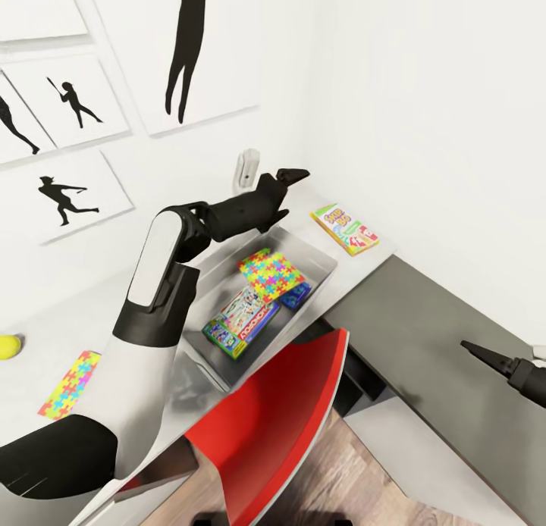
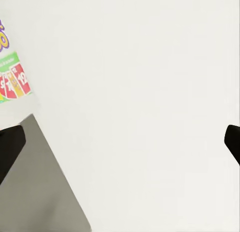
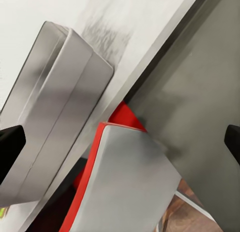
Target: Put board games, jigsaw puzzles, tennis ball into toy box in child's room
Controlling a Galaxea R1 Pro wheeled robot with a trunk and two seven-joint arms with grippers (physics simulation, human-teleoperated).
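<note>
I have the left tool (image 1: 292, 176) out past the far rim of the toy box (image 1: 322, 262), above the desk (image 1: 379, 262) and short of the yellow-green-red board game (image 1: 345, 229) lying flat near the wall. In the left wrist view its fingers (image 2: 10, 144) sit at opposite edges of the picture, so it is spread wide and empty, with a corner of that game (image 2: 14, 74) off to one side.

I judge this game to be the next pickup. It is flat and thin, so I would swing the tool toward it until the box is centred between the fingers, come down across its narrower span, and pinch by the edges rather than press on the lid. Lifting it level should let it clear the bin's rim.

The right tool (image 1: 485, 357) hangs over the dark desk section, its fingers (image 3: 11, 142) wide apart too, holding nothing, near the red chair (image 1: 284, 420).

Count: three board games, with the Monopoly box (image 1: 244, 323) and the blue one (image 1: 297, 294) inside the bin and one outside. Two jigsaws, one (image 1: 270, 273) in the bin and one (image 1: 70, 384) on the desk. One tennis ball (image 1: 9, 346), on the desk beyond that loose jigsaw.
</note>
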